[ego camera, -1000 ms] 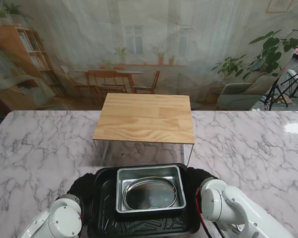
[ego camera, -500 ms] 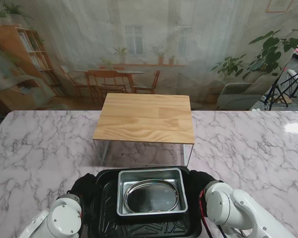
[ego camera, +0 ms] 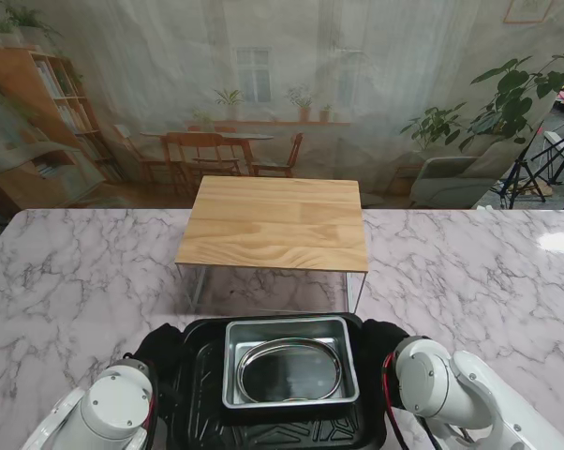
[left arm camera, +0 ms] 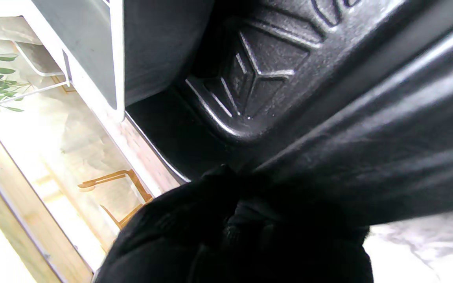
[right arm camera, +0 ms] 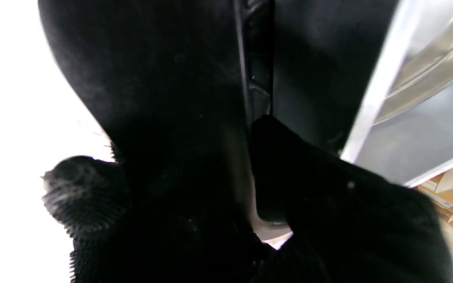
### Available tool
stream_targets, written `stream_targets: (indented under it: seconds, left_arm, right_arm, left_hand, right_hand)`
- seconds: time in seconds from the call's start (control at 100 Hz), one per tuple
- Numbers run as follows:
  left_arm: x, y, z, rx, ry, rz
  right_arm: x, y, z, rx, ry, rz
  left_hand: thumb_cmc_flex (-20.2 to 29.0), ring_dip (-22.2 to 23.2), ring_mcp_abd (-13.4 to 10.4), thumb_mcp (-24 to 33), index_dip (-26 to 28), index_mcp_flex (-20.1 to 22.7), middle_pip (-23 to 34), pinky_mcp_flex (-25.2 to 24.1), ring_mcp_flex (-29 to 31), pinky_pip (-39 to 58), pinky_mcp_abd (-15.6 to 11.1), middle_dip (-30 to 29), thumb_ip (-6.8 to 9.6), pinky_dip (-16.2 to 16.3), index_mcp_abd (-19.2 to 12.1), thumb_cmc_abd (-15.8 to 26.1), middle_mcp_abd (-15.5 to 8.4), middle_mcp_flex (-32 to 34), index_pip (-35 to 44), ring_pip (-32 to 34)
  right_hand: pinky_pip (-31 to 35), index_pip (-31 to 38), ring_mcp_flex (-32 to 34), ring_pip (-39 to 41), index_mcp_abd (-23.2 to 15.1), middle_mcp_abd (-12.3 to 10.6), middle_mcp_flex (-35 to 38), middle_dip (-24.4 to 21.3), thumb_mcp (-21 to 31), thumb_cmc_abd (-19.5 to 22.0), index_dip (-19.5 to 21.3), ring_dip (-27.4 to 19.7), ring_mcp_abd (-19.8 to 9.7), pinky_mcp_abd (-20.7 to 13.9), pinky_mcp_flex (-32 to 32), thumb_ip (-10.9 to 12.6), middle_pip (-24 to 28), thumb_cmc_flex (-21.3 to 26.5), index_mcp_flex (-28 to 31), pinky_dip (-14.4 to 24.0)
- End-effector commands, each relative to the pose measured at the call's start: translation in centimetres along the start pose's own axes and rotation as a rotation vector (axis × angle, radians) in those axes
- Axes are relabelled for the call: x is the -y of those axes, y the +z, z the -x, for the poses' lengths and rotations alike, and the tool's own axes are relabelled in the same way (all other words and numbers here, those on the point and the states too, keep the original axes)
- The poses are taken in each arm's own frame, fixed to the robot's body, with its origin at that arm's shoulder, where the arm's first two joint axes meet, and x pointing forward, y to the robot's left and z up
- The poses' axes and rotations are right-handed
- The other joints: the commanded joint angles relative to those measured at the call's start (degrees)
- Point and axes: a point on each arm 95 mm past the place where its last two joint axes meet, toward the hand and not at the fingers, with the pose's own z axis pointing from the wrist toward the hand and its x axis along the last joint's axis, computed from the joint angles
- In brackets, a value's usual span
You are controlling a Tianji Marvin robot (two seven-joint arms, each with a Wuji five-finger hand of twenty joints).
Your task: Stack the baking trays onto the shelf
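Gripping black tray (ego camera: 202,412) between left hand (ego camera: 160,345), right hand (ego camera: 385,339) (both clamped), near shelf (ego camera: 274,223)

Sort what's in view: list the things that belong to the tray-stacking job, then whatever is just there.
Belongs to the job:
black baking tray
silver rectangular tray, nested in the black one
oval metal dish, inside the silver tray
wooden-topped shelf
left robot hand, gripping the black tray's rim
right robot hand, gripping the opposite rim

Just there:
marble table
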Motion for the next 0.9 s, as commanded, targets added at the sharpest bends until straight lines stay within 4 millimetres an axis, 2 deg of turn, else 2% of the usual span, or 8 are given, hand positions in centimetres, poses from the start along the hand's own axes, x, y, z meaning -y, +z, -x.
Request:
stream_targets:
  seconds: [0.0, 0.46, 0.89]
  left_arm:
    - [-0.9, -1.9, -4.5, -0.142, -0.051, 0.089]
    - [0.6, -5.0, -6.9, -0.223, -0.067, 0.140]
    - [1.9, -6.9, -9.1, -0.318, -0.055, 0.150]
  right_arm:
    - [-0.3, -1.7, -4.1, -0.133, 0.006, -0.009]
    - [-2.6, -5.0, -5.6, -0.205, -0.056, -0.030]
    - [-4.9, -8.1, -6.5, -0.274, -0.122, -0.006]
  left_hand:
    - [3.41, 0.75, -0.80, 3.04, 1.08, 14.47, 4.19, 2.70, 3.13, 1.91, -6.75, 2.26, 0.21, 1.17, -20.22, 0.58, -10.42, 1.26, 12.94, 2.84]
    - [3.41, 0.81, -0.62, 3.14, 0.88, 14.81, 3.99, 2.40, 2.99, 1.94, -6.51, 2.36, 0.25, 0.91, -20.12, 0.66, -10.38, 1.25, 12.77, 2.65]
    - [3.41, 0.89, -0.75, 3.11, 0.84, 14.82, 4.00, 2.48, 3.03, 2.03, -6.65, 2.38, 0.30, 0.86, -20.14, 0.68, -10.40, 1.26, 12.73, 2.66]
  right_hand:
    - [2.90, 0.98, 4.92, 9.58, -30.21, -0.08, 1.34, 0.24, 12.81, -0.06, -1.07, 0.64, -9.03, -8.90, 3.87, 2.69, 1.98, 9.88, 6.54, 1.46]
    - [3.20, 0.25, 4.87, 10.14, -29.44, 0.21, 1.55, 0.09, 13.05, -0.17, -1.79, 0.66, -8.98, -9.02, 3.95, 2.62, 1.71, 9.86, 7.00, 1.95]
    - [3.33, -0.35, 4.88, 10.42, -28.58, 0.40, 1.83, 0.14, 13.31, -0.42, -2.32, 0.66, -9.00, -9.08, 4.02, 2.61, 1.64, 9.92, 7.46, 2.26]
